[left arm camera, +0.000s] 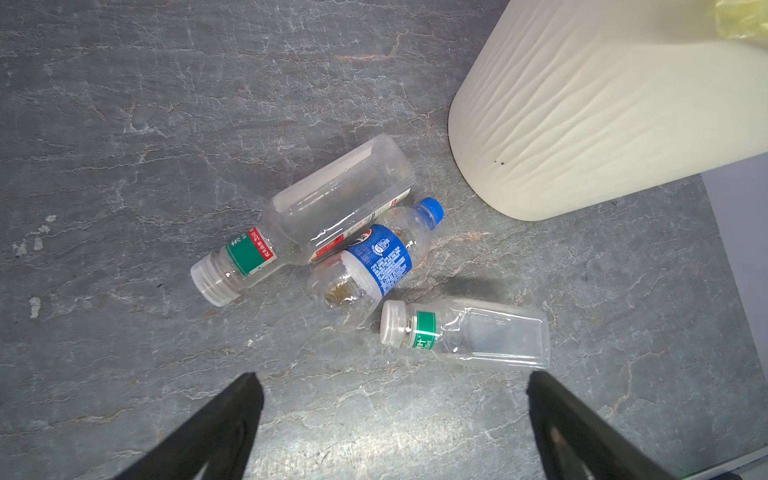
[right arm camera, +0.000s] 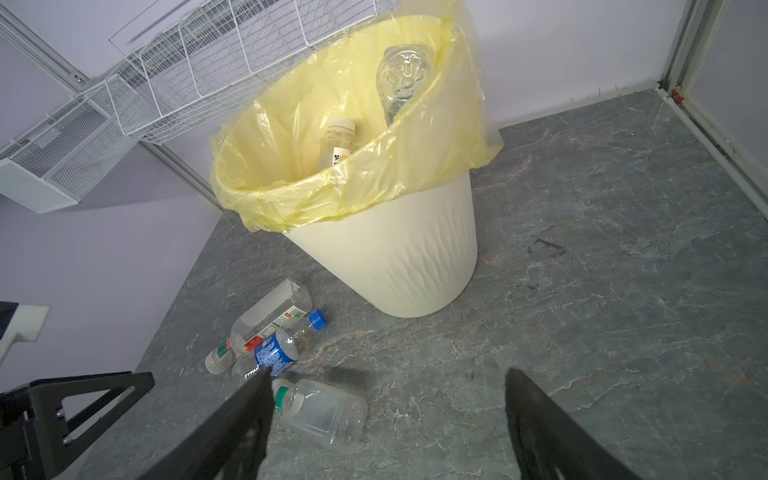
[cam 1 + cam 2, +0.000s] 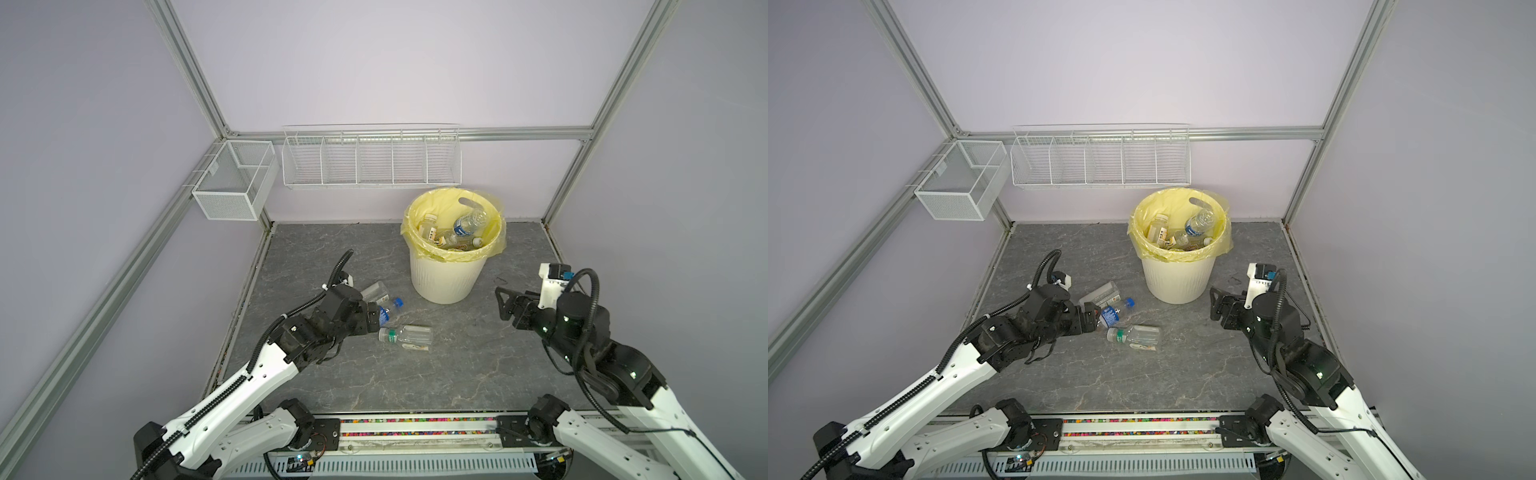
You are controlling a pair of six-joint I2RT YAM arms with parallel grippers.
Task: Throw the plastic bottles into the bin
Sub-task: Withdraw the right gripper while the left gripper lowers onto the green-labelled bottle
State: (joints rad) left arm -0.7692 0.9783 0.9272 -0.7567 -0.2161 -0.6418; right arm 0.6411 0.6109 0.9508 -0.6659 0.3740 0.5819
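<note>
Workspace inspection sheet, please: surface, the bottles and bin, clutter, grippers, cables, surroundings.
Surface: grey marbled tabletop, no spills seen.
Job's things: bin upright with yellow liner, several bottles inside; three more lie on the table left of it: blue-capped bottle, long clear bottle, squat clear bottle.
Clutter: nothing seen.
Grippers: left gripper above the three lying bottles, jaws wide apart, empty; right gripper right of the bin, jaws apart, empty.
Cables: left conduit and right conduit loop over the wrists, clear of the bottles.
Surroundings: wire rack and mesh basket on the frame rails, nothing seen inside.
</note>
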